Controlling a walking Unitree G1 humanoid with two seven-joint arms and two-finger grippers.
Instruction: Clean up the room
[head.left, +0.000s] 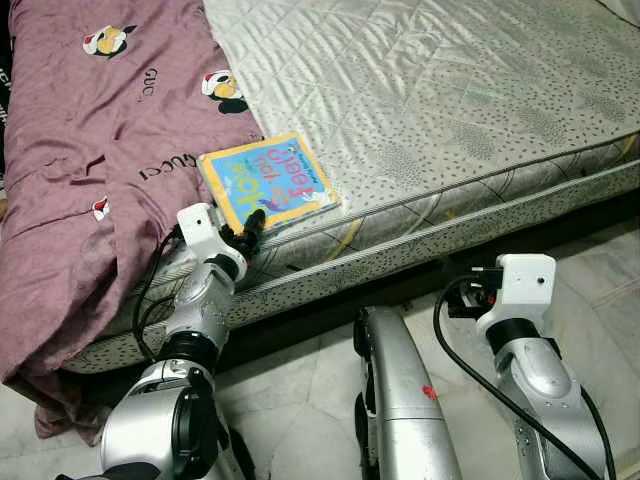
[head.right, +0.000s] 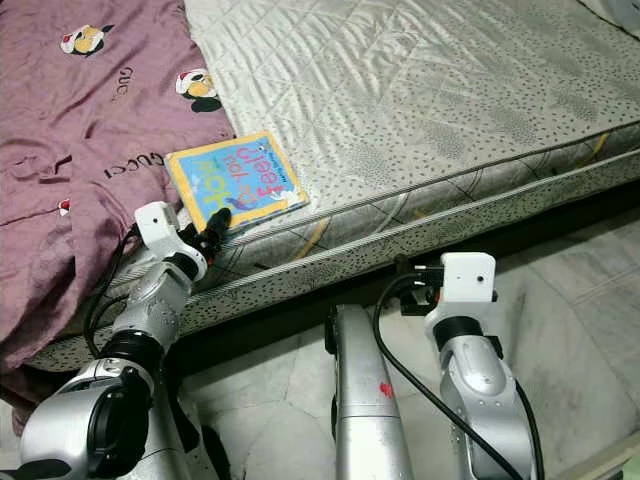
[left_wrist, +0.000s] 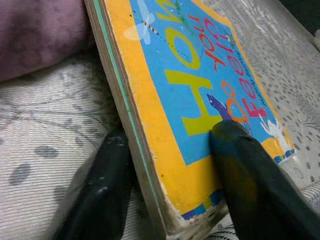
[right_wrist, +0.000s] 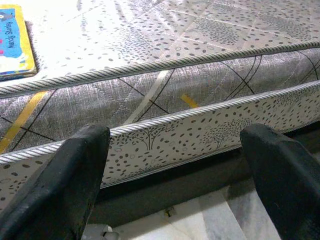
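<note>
A children's board book (head.left: 268, 182) with a yellow border and blue cover lies on the near edge of the mattress (head.left: 450, 110), beside the purple blanket. My left gripper (head.left: 252, 228) is at the book's near corner. In the left wrist view one black finger (left_wrist: 245, 170) presses on the cover (left_wrist: 190, 90) and the other finger (left_wrist: 102, 185) sits under the book's edge, and the gripper (left_wrist: 170, 140) is still partly open around the book's corner. My right gripper (right_wrist: 175, 145) is held low in front of the mattress side, open, with nothing between its fingers.
A purple blanket (head.left: 80, 150) with cartoon prints covers the left part of the bed and hangs over its edge toward the floor. Pale marble floor (head.left: 600, 280) runs along the bed front. The mattress side (right_wrist: 165, 95) and the dark gap beneath it face the right arm.
</note>
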